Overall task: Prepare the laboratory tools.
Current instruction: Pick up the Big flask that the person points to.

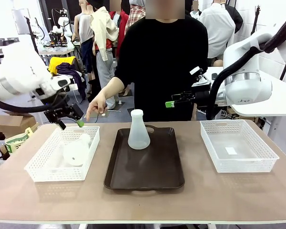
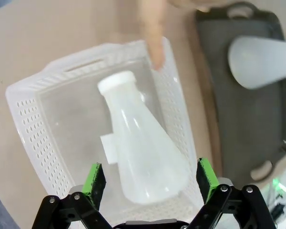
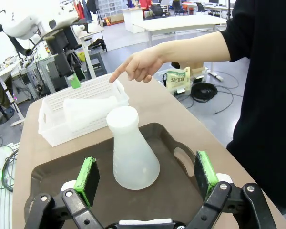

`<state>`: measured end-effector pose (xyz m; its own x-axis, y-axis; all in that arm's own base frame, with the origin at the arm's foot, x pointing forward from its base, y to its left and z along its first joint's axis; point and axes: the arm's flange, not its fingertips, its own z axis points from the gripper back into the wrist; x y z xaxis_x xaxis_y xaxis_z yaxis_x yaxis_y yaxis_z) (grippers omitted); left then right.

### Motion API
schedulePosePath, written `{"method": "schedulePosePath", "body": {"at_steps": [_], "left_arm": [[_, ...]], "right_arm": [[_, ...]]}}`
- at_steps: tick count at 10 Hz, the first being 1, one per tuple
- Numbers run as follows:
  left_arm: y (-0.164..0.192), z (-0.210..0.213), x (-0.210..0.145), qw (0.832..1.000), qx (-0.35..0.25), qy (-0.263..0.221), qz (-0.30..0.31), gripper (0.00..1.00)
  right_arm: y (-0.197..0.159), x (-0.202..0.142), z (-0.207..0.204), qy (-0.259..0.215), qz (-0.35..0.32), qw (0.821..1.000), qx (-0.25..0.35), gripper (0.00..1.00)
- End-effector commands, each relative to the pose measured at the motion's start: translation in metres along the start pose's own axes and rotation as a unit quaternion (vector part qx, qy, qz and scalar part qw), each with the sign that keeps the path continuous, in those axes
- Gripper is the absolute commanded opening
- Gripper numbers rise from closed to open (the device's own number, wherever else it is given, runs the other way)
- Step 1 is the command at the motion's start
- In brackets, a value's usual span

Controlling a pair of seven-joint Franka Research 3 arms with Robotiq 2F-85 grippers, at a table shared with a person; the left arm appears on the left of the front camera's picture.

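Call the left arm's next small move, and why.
Probably lower the open left gripper onto the lying flask in the left basket. It hovers above, jaws framing the flask's base. The person's hand points at that flask, and the other flask already stands upright on the tray.

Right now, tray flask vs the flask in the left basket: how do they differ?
Pose: the tray flask stands upright; the basket flask lies on its side. Place: the tray flask sits on the dark tray; the basket flask lies in the left basket. The person's hand points toward the basket flask, not the tray flask. Both are frosted-white conical flasks.
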<state>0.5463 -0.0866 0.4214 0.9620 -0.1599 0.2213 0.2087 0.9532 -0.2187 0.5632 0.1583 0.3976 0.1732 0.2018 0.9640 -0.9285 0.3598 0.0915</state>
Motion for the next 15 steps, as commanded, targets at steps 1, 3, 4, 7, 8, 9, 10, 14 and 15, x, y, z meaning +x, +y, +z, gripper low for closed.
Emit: {"method": "schedulePosePath", "body": {"at_steps": [1, 3, 4, 7, 8, 9, 10, 14, 15], "left_arm": [[-0.005, -0.022, 0.003, 0.997, 0.052, -0.016, 0.049, 1.0], [-0.008, -0.042, 0.013, 0.995, 0.09, 0.002, 0.048, 1.0], [-0.01, -0.049, 0.021, 0.994, 0.103, 0.008, 0.041, 1.0], [-0.018, -0.068, 0.029, 0.989, 0.14, 0.02, 0.033, 1.0], [-0.019, -0.074, 0.035, 0.989, 0.142, 0.025, 0.039, 1.0], [-0.018, -0.077, 0.039, 0.988, 0.143, 0.025, 0.051, 1.0], [-0.016, -0.079, 0.042, 0.987, 0.141, 0.029, 0.078, 1.0], [-0.012, -0.093, 0.053, 0.983, 0.142, 0.04, 0.11, 1.0], [-0.012, -0.096, 0.056, 0.983, 0.137, 0.042, 0.111, 1.0]], "right_arm": [[-0.001, 0.0, -0.001, 0.005, -0.003, 1.0, 0.003, 1.0], [-0.001, 0.0, -0.001, 0.005, -0.003, 1.0, 0.003, 1.0], [-0.001, 0.0, -0.001, 0.005, -0.003, 1.0, 0.003, 1.0], [-0.001, 0.0, -0.001, 0.005, -0.003, 1.0, 0.003, 1.0], [-0.001, 0.0, -0.001, 0.005, -0.003, 1.0, 0.003, 1.0], [-0.001, 0.0, -0.001, 0.005, -0.003, 1.0, 0.003, 1.0], [-0.001, 0.0, -0.001, 0.005, -0.003, 1.0, 0.003, 1.0], [-0.001, 0.0, -0.001, 0.005, -0.003, 1.0, 0.003, 1.0], [-0.001, 0.0, -0.001, 0.005, -0.003, 1.0, 0.003, 1.0]]}}
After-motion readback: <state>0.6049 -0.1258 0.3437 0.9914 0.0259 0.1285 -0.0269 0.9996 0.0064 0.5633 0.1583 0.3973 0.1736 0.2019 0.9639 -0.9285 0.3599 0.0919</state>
